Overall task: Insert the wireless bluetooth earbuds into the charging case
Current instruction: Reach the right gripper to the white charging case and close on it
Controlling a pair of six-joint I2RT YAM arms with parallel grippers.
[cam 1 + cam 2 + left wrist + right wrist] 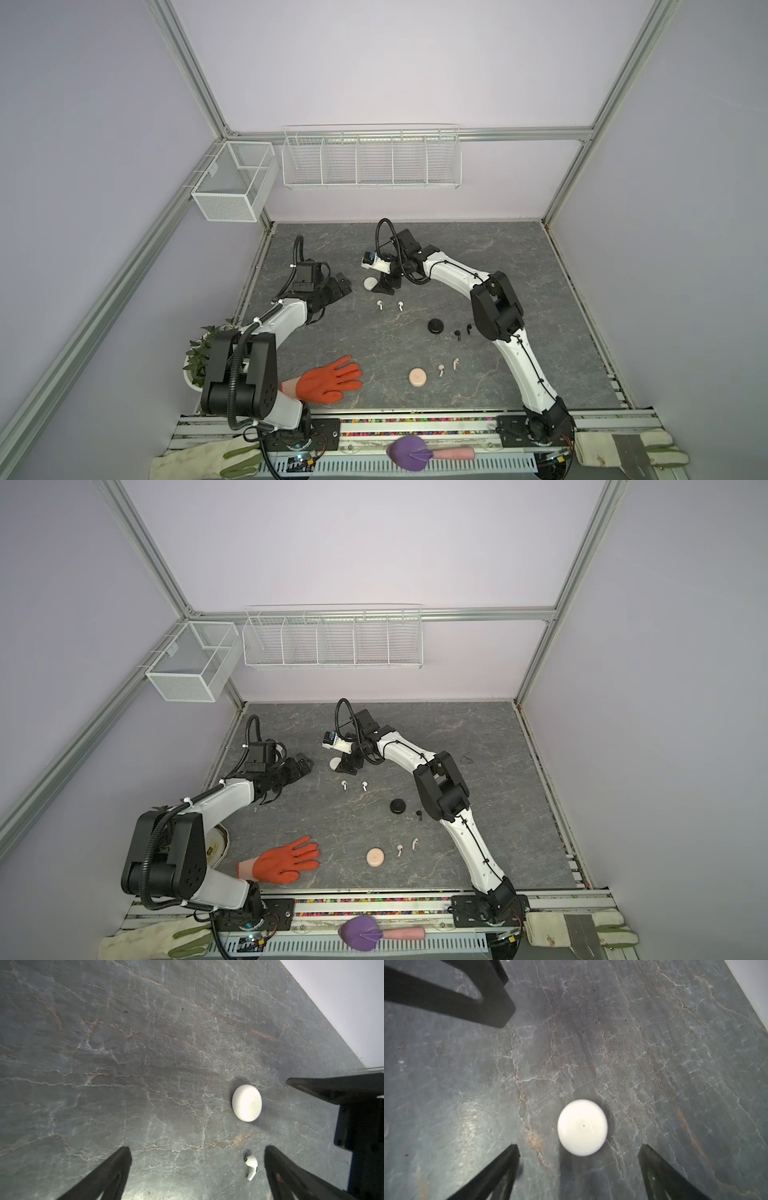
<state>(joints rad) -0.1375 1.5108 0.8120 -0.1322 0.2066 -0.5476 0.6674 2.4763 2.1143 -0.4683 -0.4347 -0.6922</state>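
A shut white round charging case (pixel 369 284) (pixel 582 1127) lies on the dark stone table, just ahead of my open right gripper (pixel 385 286) (pixel 579 1146). My left gripper (pixel 341 286) (pixel 197 1148) hovers open to its left. One white earbud (pixel 251 1166) lies by the left gripper's fingertip, with the case (pixel 246 1102) beyond it. Two white earbuds (pixel 380 305) (pixel 400 306) lie in front of the case. A black case (pixel 435 325) has black earbuds (pixel 457 334) beside it. A pink case (pixel 417 377) has pink earbuds (pixel 441 370) beside it.
An orange glove (pixel 332 379) lies front left, near a potted plant (pixel 199 357). White wire baskets (pixel 370 160) (pixel 232 183) hang on the back wall. A purple trowel (pixel 409 453) and work gloves (pixel 627 451) lie on the front rail.
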